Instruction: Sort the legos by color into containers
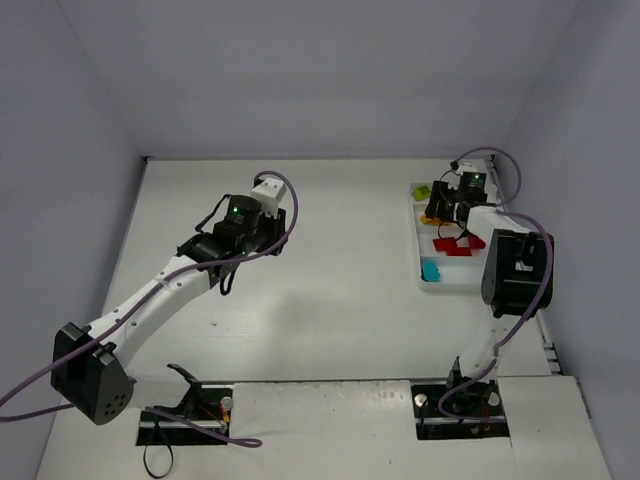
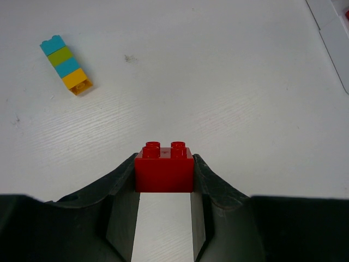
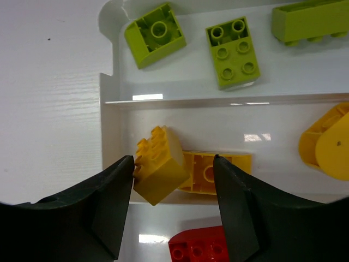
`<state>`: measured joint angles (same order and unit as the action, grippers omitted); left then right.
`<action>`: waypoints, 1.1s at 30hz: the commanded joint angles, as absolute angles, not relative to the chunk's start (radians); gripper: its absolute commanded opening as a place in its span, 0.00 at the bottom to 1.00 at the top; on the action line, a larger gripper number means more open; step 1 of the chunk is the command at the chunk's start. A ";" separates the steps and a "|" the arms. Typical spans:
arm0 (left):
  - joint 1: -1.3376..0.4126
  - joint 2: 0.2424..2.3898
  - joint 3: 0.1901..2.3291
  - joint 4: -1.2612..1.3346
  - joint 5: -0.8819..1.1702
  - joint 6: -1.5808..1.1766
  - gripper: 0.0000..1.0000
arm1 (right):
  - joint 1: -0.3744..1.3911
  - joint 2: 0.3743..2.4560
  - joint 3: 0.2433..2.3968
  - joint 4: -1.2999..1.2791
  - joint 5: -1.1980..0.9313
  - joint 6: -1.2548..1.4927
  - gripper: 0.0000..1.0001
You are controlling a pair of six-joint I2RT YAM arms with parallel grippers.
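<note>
My left gripper clamps a red brick over the table, not yet in the tray. My right gripper gapes over the yellow row, a tilted yellow brick touching one finger. Green bricks are sorted; the mixed stack is not.
</note>
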<state>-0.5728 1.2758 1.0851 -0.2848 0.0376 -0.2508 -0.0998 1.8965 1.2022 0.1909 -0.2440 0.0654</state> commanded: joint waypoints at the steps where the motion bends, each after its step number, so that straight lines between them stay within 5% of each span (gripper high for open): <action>1: -0.568 1.272 1.135 -0.250 0.057 -0.245 0.06 | -0.109 1.885 1.252 0.193 -0.239 0.044 0.57; 12: -0.568 1.279 1.135 -0.245 0.087 -0.247 0.06 | -0.107 1.819 1.241 0.190 -0.212 0.061 0.58; 18: -0.569 1.223 1.080 -0.139 0.202 -0.161 0.06 | -0.061 1.639 1.197 0.195 -0.415 0.113 0.57; 27: -0.581 1.042 0.927 0.060 0.391 0.128 0.06 | 0.181 1.393 1.085 0.281 -0.736 0.284 0.58; 33: -0.584 0.954 0.850 0.090 0.509 0.299 0.09 | 0.363 1.272 1.020 0.354 -0.735 0.403 0.59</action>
<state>-0.5777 0.9997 0.8619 -0.0223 0.4080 0.1558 0.3103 1.3437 1.0374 0.2485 -0.6849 0.3115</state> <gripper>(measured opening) 0.305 0.583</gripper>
